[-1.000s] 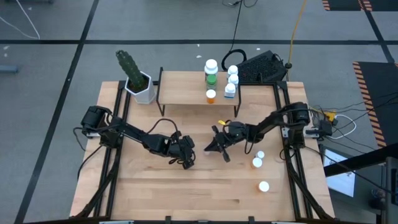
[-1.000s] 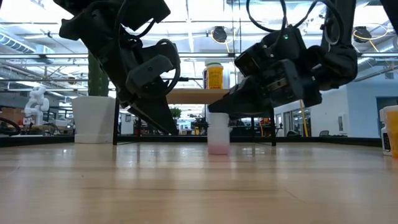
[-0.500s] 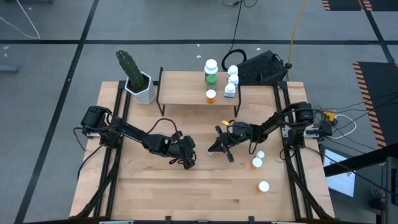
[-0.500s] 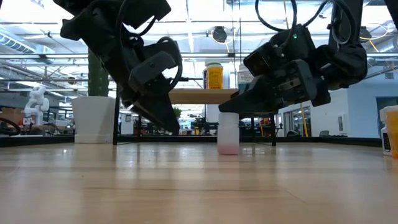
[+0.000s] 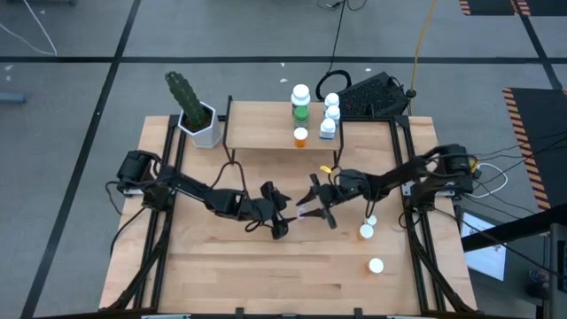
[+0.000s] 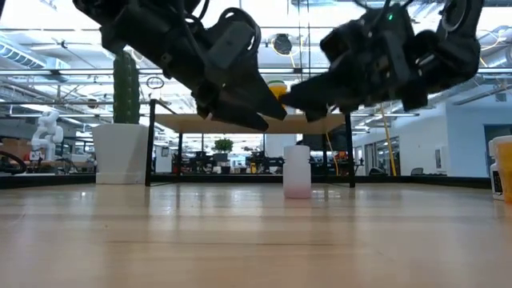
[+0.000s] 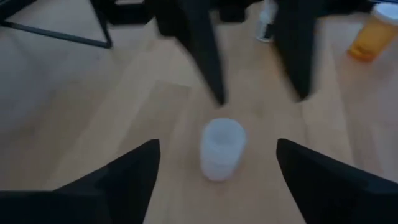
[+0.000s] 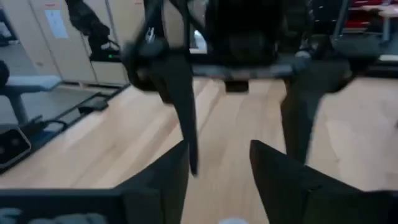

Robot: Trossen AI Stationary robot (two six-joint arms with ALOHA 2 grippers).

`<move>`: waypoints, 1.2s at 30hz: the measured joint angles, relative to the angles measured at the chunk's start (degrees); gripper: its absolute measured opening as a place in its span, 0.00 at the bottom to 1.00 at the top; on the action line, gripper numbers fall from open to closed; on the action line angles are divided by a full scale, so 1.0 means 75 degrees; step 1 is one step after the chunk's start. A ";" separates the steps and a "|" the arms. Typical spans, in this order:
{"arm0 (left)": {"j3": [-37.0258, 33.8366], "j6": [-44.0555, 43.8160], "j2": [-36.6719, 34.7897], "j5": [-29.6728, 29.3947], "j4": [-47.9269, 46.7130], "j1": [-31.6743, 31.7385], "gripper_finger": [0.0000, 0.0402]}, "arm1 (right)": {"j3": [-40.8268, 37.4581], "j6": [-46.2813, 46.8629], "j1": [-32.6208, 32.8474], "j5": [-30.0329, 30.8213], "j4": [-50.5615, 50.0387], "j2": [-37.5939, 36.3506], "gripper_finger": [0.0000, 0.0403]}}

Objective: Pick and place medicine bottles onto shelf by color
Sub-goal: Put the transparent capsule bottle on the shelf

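Note:
A pinkish medicine bottle (image 6: 297, 170) with a white cap stands upright on its base on the table, touched by neither gripper. My left gripper (image 6: 258, 120) hangs open above it on its left. My right gripper (image 6: 294, 99) hangs open above it on its right, facing the left one. In the left wrist view the bottle (image 7: 222, 149) stands between my left fingers (image 7: 124, 180), apart from them. The shelf (image 5: 266, 133) at the far edge carries a green bottle (image 5: 301, 102), an orange one (image 5: 300, 136) and blue-white ones (image 5: 330, 113).
A white pot with a cactus (image 5: 197, 117) stands left of the shelf. Three more bottles stand near the table's right edge: a blue-white one (image 5: 371, 220) and two orange ones (image 5: 366, 232) (image 5: 376, 265). Bare wood lies toward the near edge.
My right gripper has risen off the pinkish bottle and opened. My left gripper has opened wider, tipped up toward level and moved a little toward the right gripper. The bottle has slid slightly sideways on the table and stays upright.

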 joint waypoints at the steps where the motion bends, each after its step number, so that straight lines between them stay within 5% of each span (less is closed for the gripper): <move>1: 0.0000 0.0001 0.0000 -0.0033 0.0000 0.0033 0.82 | 0.0000 0.0009 0.0031 0.0084 -0.0180 -0.0191 0.43; 11: 0.0003 0.0811 0.0849 -0.0062 0.1514 0.0186 0.84 | -0.0012 -0.0351 0.0586 0.0684 -0.1866 -0.2004 0.48; 19: 0.0000 0.1606 0.1314 -0.0045 0.2063 0.0046 0.78 | -0.0467 -0.0344 0.1113 0.1079 -0.1908 -0.2838 0.48; 36: 0.0000 0.1688 0.1891 0.0716 0.2702 0.0364 0.74 | -0.0702 -0.0479 0.1155 0.1448 -0.1908 -0.3123 0.48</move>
